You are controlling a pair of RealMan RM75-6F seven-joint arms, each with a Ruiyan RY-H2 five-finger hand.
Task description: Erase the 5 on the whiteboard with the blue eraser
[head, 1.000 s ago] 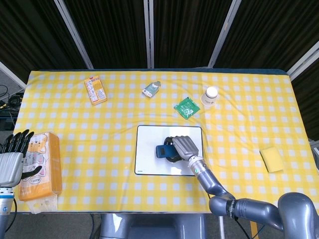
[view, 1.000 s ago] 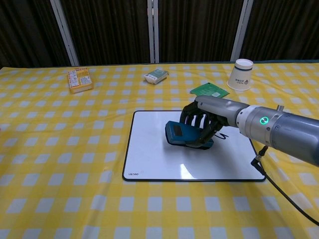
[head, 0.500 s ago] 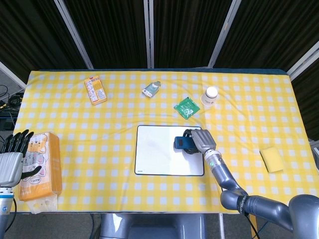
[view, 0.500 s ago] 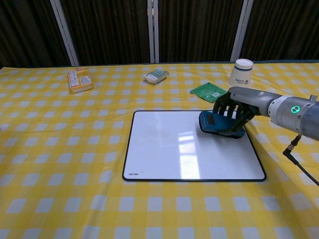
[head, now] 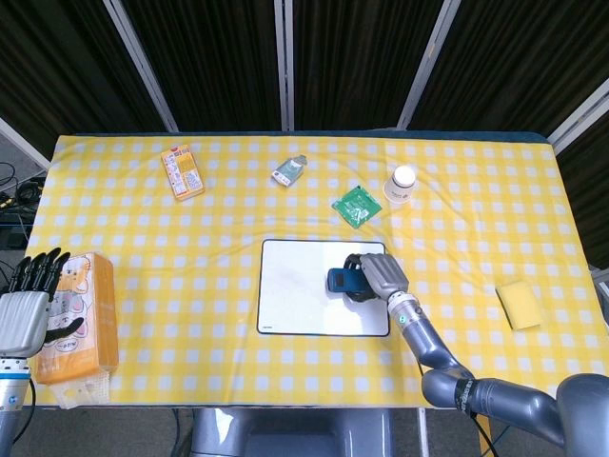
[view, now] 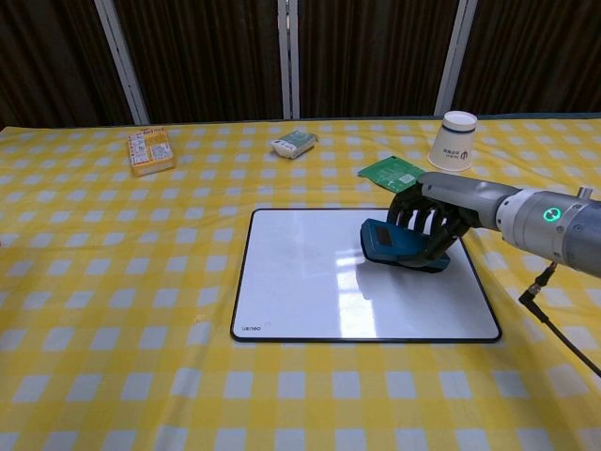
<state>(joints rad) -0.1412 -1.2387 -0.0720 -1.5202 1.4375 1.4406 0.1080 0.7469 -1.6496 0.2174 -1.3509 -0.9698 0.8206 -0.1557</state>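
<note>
The whiteboard point(view: 310, 301) lies flat near the middle of the checked surface point(view: 113, 282), with bare cloth along its left, near and right edges. Beyond its far right corner sit a green packet point(view: 392, 172) and a paper cup point(view: 454, 141), both apart from the frame. The right hand point(view: 427, 228) grips the blue eraser point(view: 390, 240) on the whiteboard's far right part, fingers curled over its top. The white face left of the eraser looks clean. The left hand point(head: 24, 309) hovers spread and empty, far left of the whiteboard, beside an orange box point(head: 84, 314)
</note>
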